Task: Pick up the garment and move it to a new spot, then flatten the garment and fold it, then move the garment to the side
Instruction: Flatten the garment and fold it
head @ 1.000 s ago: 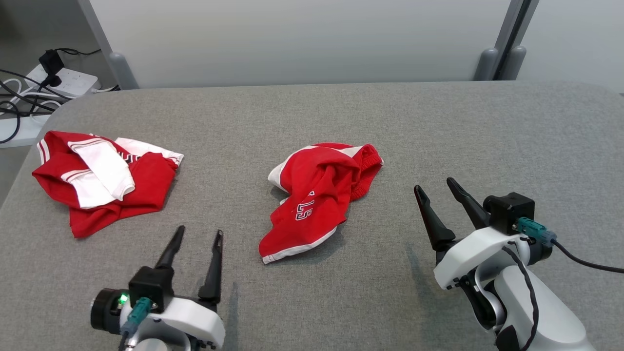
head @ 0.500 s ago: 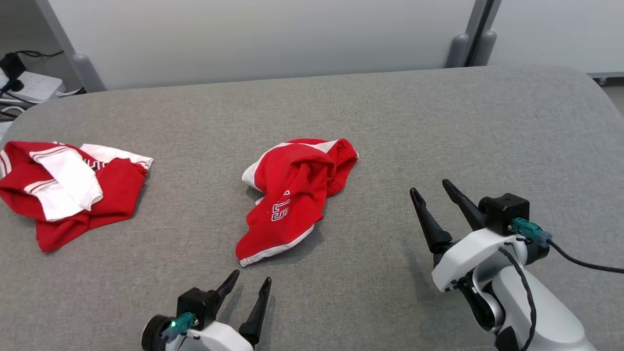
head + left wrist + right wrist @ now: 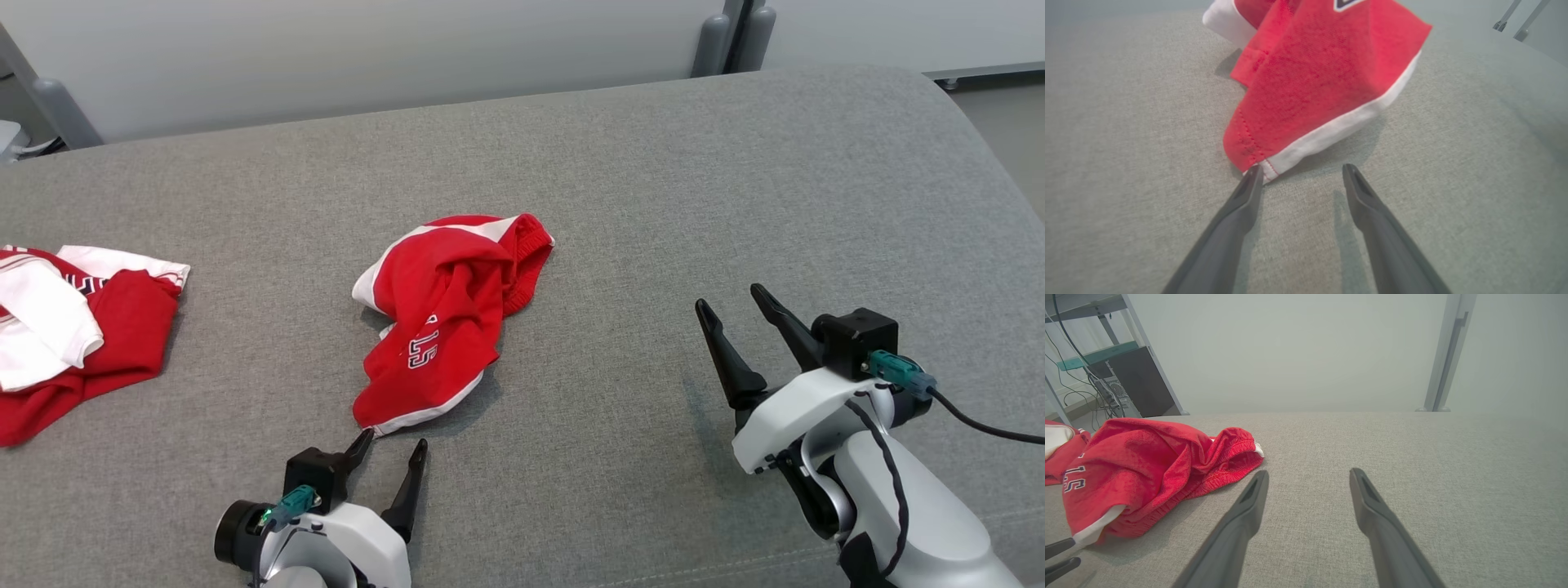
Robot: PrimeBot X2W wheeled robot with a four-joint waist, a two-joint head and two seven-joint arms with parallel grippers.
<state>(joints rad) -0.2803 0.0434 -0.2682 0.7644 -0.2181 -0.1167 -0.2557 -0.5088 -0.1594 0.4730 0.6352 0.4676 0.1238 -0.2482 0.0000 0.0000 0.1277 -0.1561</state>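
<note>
Our left gripper [image 3: 394, 439] has reached the near hem of the red garment [image 3: 441, 327] on the counter [image 3: 620, 204], its jaws wide, empty. Pick-up step, we judge: next, pinch that hem.

Red garment [image 3: 445, 318], white trim

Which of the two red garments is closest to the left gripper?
The middle garment: its white-hemmed corner sits right at a fingertip of the left gripper. The other garment lies far off at the table's left.
</note>
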